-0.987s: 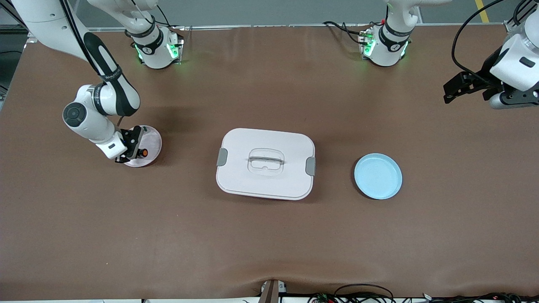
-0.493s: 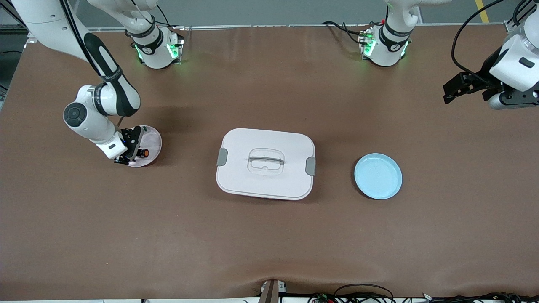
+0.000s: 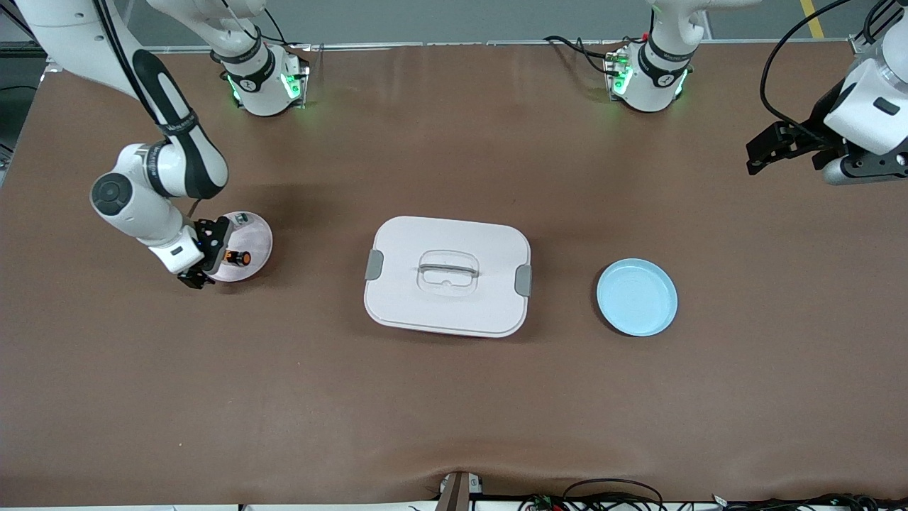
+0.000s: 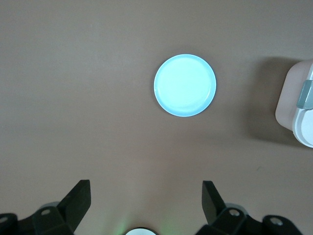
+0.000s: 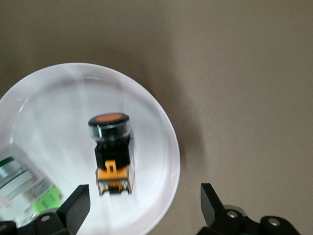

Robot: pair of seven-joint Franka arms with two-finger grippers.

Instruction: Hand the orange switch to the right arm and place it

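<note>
Front view: the orange switch lies on a small pale pink plate toward the right arm's end of the brown counter. A small whitish-green-and-silver part sits on the same plate, farther from the front camera than the switch. The right tool hangs low over the plate's edge just beside the switch, its fingers spread wide and gripping nothing. A white lidded box with grey side clips rests mid-counter, and a light blue plate lies between it and the left arm's end. The left tool waits high over the counter at the left arm's end, fingers wide apart, holding nothing.

Left wrist view: the left tool's two dark fingertips stand well apart above bare counter, with the light blue plate below and a corner of the white box at the frame's edge.

Right wrist view: the switch lies on its side on the pale plate, free of the right tool's spread fingertips. The green-and-silver part rests near the plate's rim.
</note>
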